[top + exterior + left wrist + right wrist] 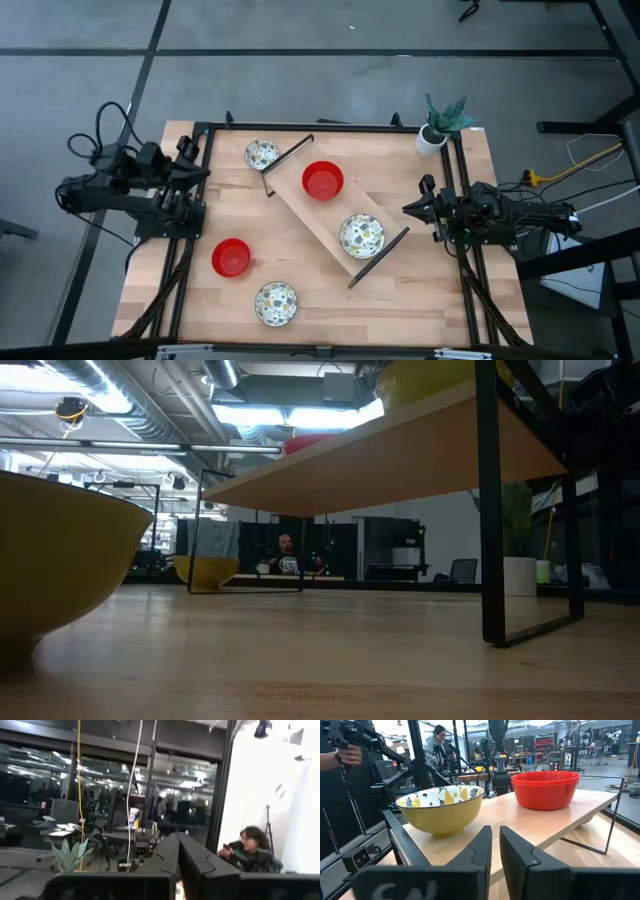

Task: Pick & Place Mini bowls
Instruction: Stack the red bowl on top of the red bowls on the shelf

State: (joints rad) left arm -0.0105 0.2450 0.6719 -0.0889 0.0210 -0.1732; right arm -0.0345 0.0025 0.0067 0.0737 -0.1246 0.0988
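Looking across the tabletop from its own level, little could be made out: one yellow bowl (pixel 60 565) filled the picture's near edge and was cut off, a second yellow bowl (pixel 205 569) stood far back, and the raised shelf (pixel 400 455) hid what it carried apart from a sliver of red and a yellow rim.

From above, five bowls could be counted, two red and three speckled. Taking the shelf (pixel 300 205) as the landmark and going left to right: the left gripper (pixel 190 172) was moving high above the table's left edge, well apart from the shelf, its fingers (pixel 167 857) pressed together on nothing. A red bowl (pixel 231 257) sat on the table, left of the shelf's lower end. A speckled bowl (pixel 262 154) stood just beside the shelf's upper end, and another speckled bowl (pixel 276 303) lay below the shelf near the front edge. On the shelf itself sat a red bowl (pixel 323 180) and, toward its lower end, a speckled bowl (pixel 361 236). A white pot with a plant (pixel 434 133) stood beyond the shelf at the far right corner. The right gripper (pixel 420 208) waited just right of the shelf, fingers (pixel 479 851) nearly closed and empty.
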